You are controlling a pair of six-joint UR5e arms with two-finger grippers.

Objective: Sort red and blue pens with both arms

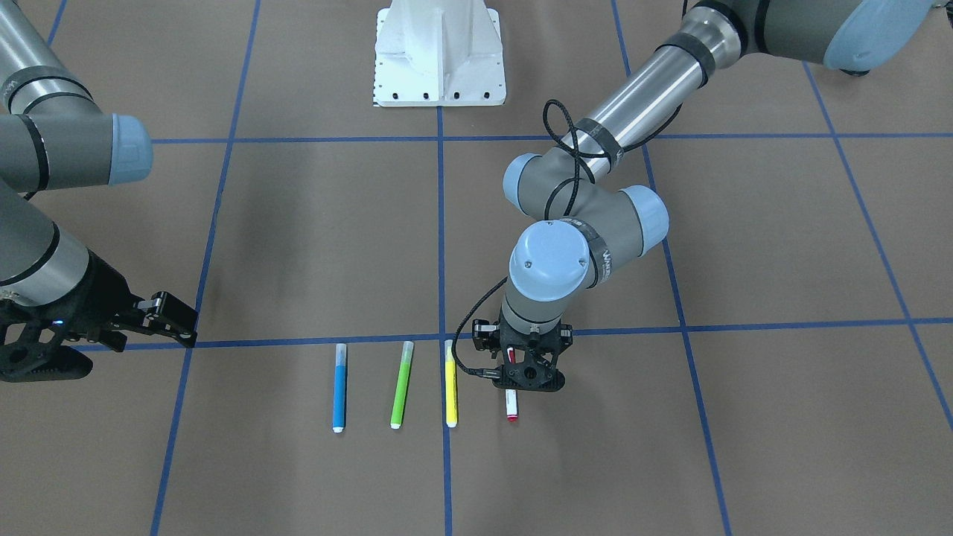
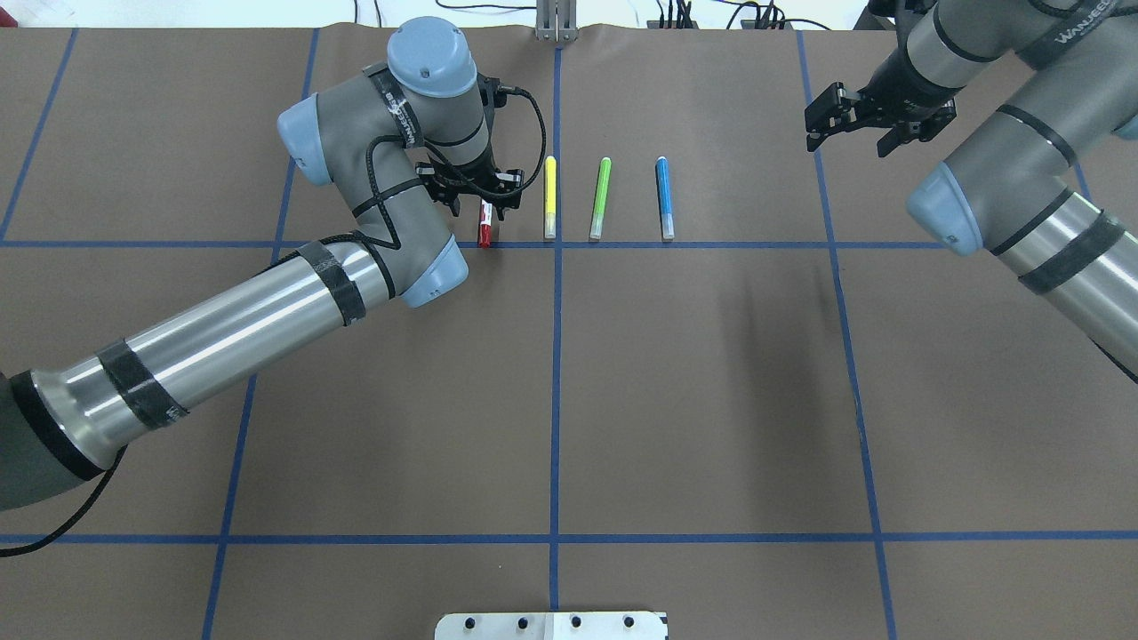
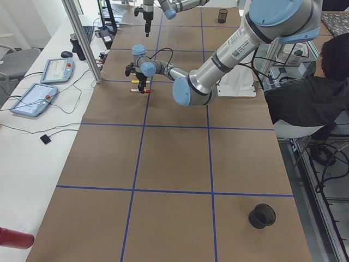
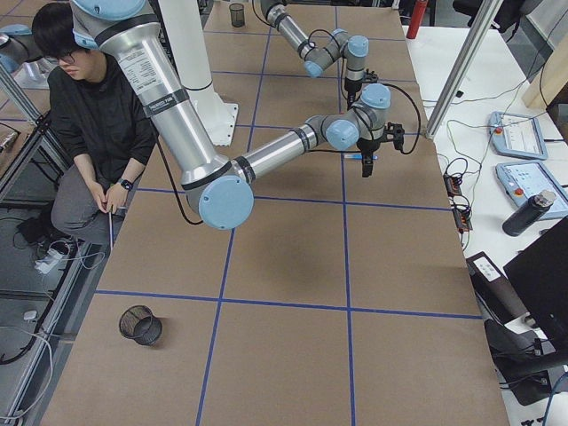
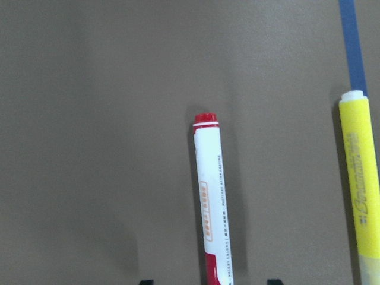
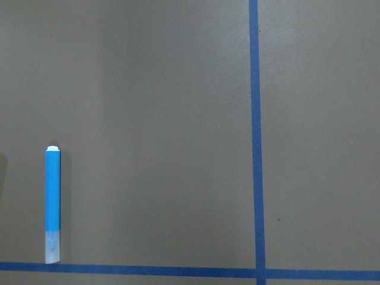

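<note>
The red pen [image 1: 512,406] [image 2: 485,227] [image 5: 214,208], a white barrel with a red cap and red tip, lies flat on the brown paper at one end of a row of markers. My left gripper [image 1: 523,378] [image 2: 474,197] hangs directly over it, open, one fingertip on each side of the barrel in the left wrist view. The blue pen [image 1: 339,387] [image 2: 664,197] [image 6: 53,202] lies at the row's other end. My right gripper [image 1: 177,321] [image 2: 822,120] hovers open and holds nothing, off to the side of the blue pen.
A green marker [image 1: 401,385] [image 2: 601,197] and a yellow marker [image 1: 450,383] [image 2: 549,197] lie between the two pens. The white robot base [image 1: 439,52] stands at the table's edge. A black mesh cup [image 3: 262,215] [image 4: 140,325] sits near each table end. A seated person [image 4: 89,115] is beside the table.
</note>
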